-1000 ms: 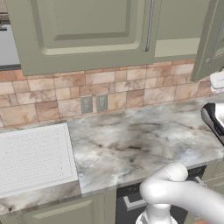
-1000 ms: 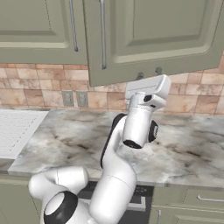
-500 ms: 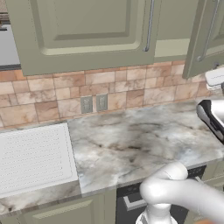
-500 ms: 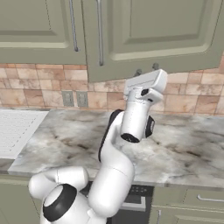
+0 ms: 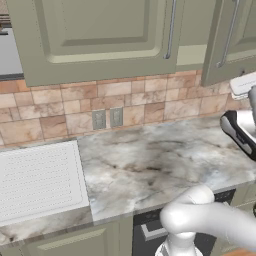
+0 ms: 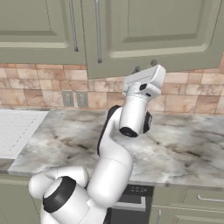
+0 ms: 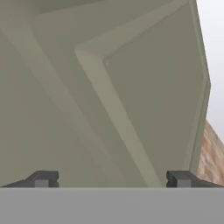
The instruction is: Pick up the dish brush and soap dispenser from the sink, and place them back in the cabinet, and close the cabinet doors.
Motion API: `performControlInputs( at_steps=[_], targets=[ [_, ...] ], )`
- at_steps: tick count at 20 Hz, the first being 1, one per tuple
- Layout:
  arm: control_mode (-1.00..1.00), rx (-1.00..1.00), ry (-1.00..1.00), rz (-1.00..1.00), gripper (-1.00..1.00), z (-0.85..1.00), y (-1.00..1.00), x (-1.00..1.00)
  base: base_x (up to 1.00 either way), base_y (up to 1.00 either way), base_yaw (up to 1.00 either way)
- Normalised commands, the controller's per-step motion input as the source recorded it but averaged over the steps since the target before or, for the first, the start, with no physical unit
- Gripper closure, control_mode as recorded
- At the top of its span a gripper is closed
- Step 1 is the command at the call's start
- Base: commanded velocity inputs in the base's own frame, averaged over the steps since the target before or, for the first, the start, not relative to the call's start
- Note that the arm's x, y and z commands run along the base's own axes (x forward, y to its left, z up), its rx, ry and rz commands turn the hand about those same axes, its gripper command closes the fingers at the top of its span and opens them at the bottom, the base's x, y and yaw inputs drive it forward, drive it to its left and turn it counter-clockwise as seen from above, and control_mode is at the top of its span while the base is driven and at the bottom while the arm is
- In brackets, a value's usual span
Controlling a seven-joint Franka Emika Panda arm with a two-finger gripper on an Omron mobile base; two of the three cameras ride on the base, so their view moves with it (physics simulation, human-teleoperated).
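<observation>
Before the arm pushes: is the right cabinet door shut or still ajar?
Ajar: the right cabinet door stands angled out from the left door, not flush.

White arm (image 6: 114, 162), dark joints

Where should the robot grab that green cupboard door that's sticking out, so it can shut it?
By the long silver bar handle, coming from the front with one finger on each side. The bar runs up and down and stands off the door. The rest is flat, with nothing to pinch.
</observation>
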Motion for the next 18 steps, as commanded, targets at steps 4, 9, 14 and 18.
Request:
performControlInputs(
  at_steps=[4,9,14,18],
  targets=[
    [-1.0,0.0,0.0,0.0,-1.0,0.0,0.01,0.28,0.0,0.0,0.0],
    [-1.0,-0.01,0.0,0.0,-1.0,0.01,0.03,0.27,0.0,0.0,0.0],
    [-1.0,-0.02,0.0,0.0,-1.0,0.0,0.05,0.27,0.0,0.0,0.0],
    [-1.0,-0.03,0.0,0.0,-1.0,0.0,0.08,0.28,0.0,0.0,0.0]
  ],
)
